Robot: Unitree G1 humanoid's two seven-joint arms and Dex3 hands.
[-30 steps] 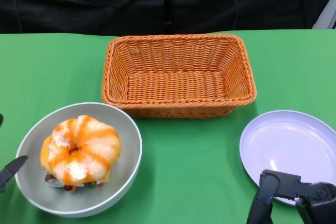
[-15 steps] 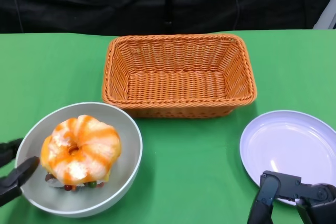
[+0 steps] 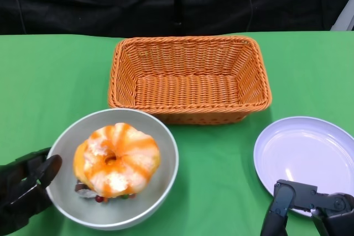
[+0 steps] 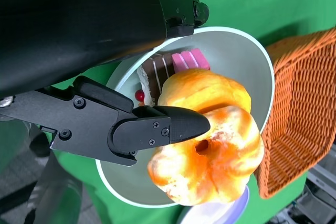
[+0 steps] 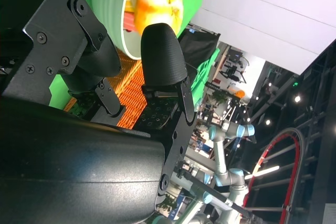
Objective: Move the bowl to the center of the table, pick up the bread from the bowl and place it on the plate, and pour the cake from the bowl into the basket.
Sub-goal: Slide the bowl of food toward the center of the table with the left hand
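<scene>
A grey bowl [image 3: 160, 136] sits on the green table in front of the basket's left corner. In it lies an orange-glazed ring of bread [image 3: 117, 158] on top of a cake [image 3: 88, 193]. The cake [image 4: 176, 65] shows pink and brown slices in the left wrist view, under the bread [image 4: 210, 156]. My left hand [image 3: 25, 192] presses against the outside of the bowl's left rim with fingers [image 4: 157, 127] spread, gripping nothing. My right hand [image 3: 310, 211] rests at the front right with fingers [image 5: 163, 51] apart and empty, beside the white plate [image 3: 310, 153].
An empty orange wicker basket [image 3: 188, 78] stands at the back middle, just behind the bowl [image 4: 247, 66]. A black backdrop closes off the table's far edge. Bare green cloth lies between the bowl and the plate.
My left hand came in from the left edge, met the bowl's rim and slid the bowl to the right and slightly forward. My right hand stayed still.
</scene>
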